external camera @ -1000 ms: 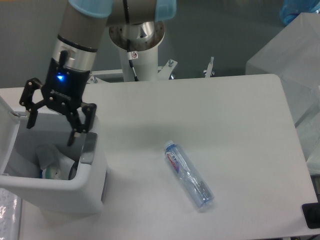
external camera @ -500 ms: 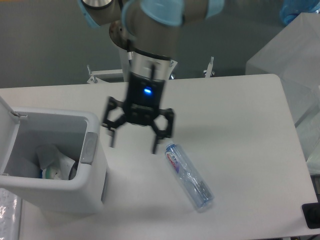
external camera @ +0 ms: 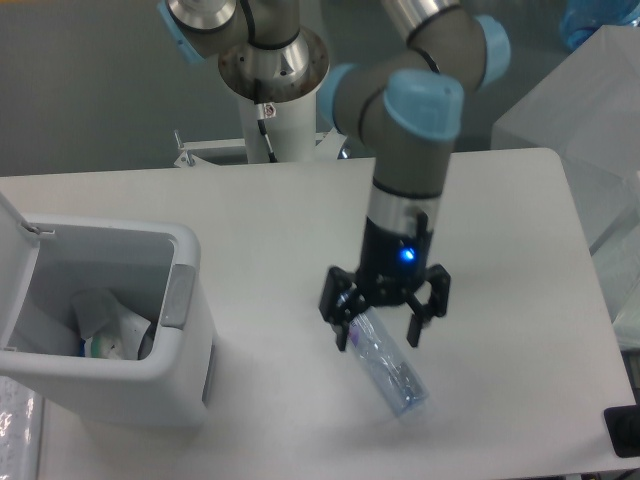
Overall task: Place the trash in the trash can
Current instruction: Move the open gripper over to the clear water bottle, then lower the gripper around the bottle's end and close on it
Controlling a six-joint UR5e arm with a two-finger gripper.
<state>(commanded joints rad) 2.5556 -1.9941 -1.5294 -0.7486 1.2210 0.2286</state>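
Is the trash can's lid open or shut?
Open. The trash can shows its inside, with the crumpled wrapper visible at the bottom; the lid stands raised at the left.

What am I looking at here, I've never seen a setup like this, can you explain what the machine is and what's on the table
This is a single robot arm, grey with light blue joint caps, bolted at the back of a white table. The picture comes from one fixed camera looking down at the table from the front.

At the arm's tip is a black two-finger claw. It is open and sits over the upper end of a clear plastic bottle that lies on its side on the table. The fingers straddle the bottle but have not closed on it, so nothing is held.

On the left stands a white trash can with its lid open. Inside lies a crumpled wrapper. The bottle looks like the last piece of trash to go in.
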